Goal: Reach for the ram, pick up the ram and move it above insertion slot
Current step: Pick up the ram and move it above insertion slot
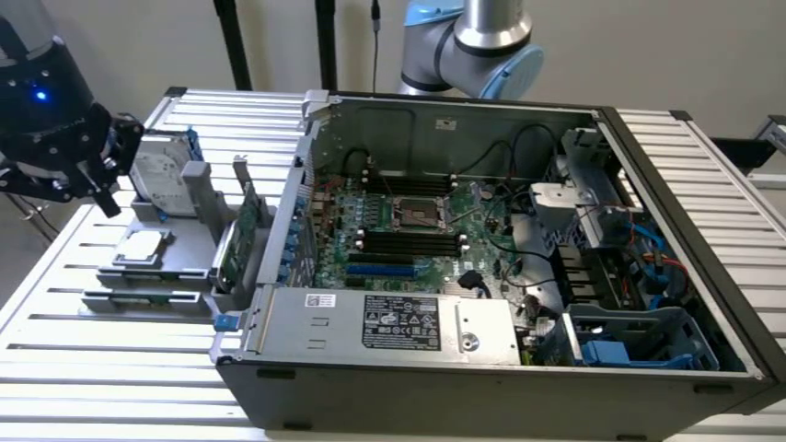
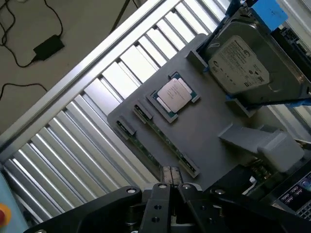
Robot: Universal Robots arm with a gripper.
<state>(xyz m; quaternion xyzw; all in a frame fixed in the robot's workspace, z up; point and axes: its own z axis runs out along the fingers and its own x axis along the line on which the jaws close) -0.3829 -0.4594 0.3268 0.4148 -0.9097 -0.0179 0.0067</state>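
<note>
The ram (image 2: 154, 145) is a thin green stick lying on edge in a slot of the grey holder (image 2: 204, 131); it also appears as a green strip along the holder's near edge (image 1: 142, 296). My gripper (image 2: 171, 174) hangs above the holder near one end of the ram, apart from it, with its fingertips together and nothing between them. In the exterior view the gripper (image 1: 101, 180) is high at the left, over the holder's left side. The black memory slots (image 1: 406, 241) lie on the motherboard inside the open computer case.
The holder also carries a silver hard drive (image 2: 243, 63) standing on edge, a square processor chip (image 2: 174, 93) and a green expansion card (image 1: 252, 230). The open case (image 1: 491, 368) stands to the exterior view's right of it. Both rest on a slatted metal table (image 1: 74, 267).
</note>
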